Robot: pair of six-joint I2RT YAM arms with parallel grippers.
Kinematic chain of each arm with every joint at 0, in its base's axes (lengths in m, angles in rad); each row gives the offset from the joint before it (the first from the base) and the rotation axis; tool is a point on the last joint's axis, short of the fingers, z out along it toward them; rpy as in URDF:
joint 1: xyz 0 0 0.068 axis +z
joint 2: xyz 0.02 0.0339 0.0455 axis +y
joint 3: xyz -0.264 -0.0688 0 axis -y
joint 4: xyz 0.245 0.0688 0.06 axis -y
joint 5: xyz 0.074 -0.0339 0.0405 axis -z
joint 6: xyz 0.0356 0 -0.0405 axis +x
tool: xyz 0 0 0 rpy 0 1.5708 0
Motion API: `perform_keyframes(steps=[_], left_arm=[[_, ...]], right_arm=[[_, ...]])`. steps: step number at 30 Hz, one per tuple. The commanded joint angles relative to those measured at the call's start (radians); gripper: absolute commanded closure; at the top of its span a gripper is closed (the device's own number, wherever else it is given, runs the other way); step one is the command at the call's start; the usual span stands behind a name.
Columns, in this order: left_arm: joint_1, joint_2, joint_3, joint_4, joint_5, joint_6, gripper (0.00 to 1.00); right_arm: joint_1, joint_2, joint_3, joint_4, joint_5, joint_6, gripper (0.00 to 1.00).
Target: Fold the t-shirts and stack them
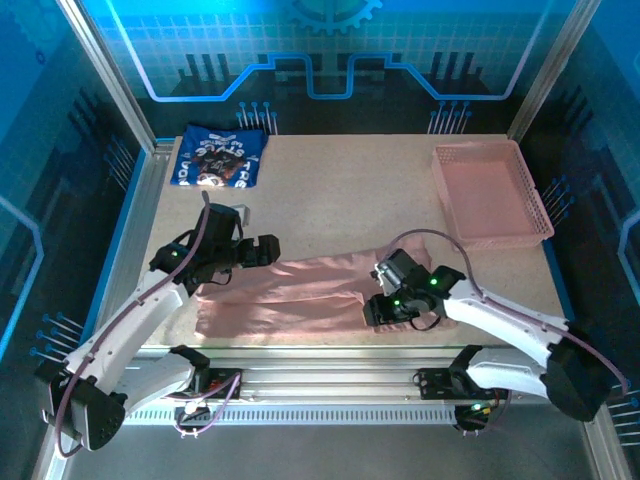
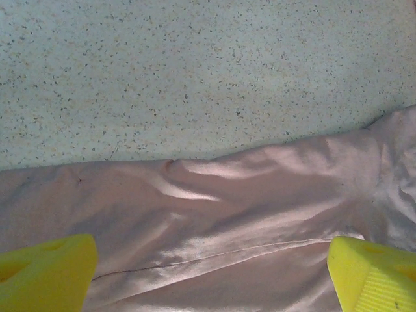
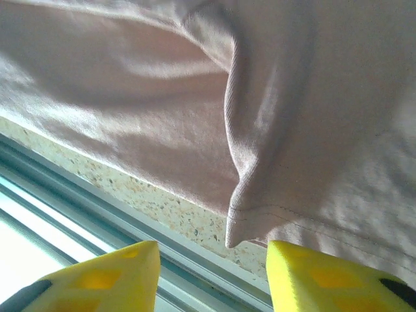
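Pink and plain, one shirt [image 1: 290, 295] lies rumpled along the near edge of the speckled beige table [image 1: 350, 190], its long axis running left to right. The right gripper [image 3: 211, 260] hovers at its right end, fingers apart, with a hem corner just beyond the gap. The left gripper [image 2: 208, 273] hovers over the left end, spread wide. A folded navy shirt [image 1: 218, 157] with a white-and-red print lies far left and a pink basket [image 1: 490, 192] far right, with blue-lit walls [image 1: 330, 40] behind.

dusty pink t-shirt [image 1: 290, 295] — plain, navy t-shirt [image 1: 218, 157] — white-and-red print, pink lattice basket [image 1: 490, 193], speckled beige table [image 1: 350, 200]
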Motion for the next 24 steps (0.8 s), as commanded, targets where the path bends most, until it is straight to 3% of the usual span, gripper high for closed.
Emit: perform_keyframes(steps=[1,5,10,17,24], left_arm=[[-0.007,0.010,-0.022,0.026,-0.017,-0.026,0.08],[-0.007,0.034,-0.024,0.045,-0.012,-0.039,0.07],[-0.007,0.175,0.031,0.012,0.005,-0.063,0.08],[0.025,0.431,0.110,-0.084,0.022,-0.096,0.08],[0.154,0.474,0.053,-0.118,0.012,-0.161,0.12]], right_arm=[[-0.014,-0.067,0.015,-0.077,0.100,0.041,0.46],[-0.125,-0.110,0.013,-0.102,0.149,0.103,0.40],[-0.300,-0.013,0.016,-0.087,0.116,0.129,0.46],[-0.310,0.148,0.042,-0.052,0.127,0.204,0.56],[-0.292,0.173,0.032,-0.039,0.192,0.306,0.62]])
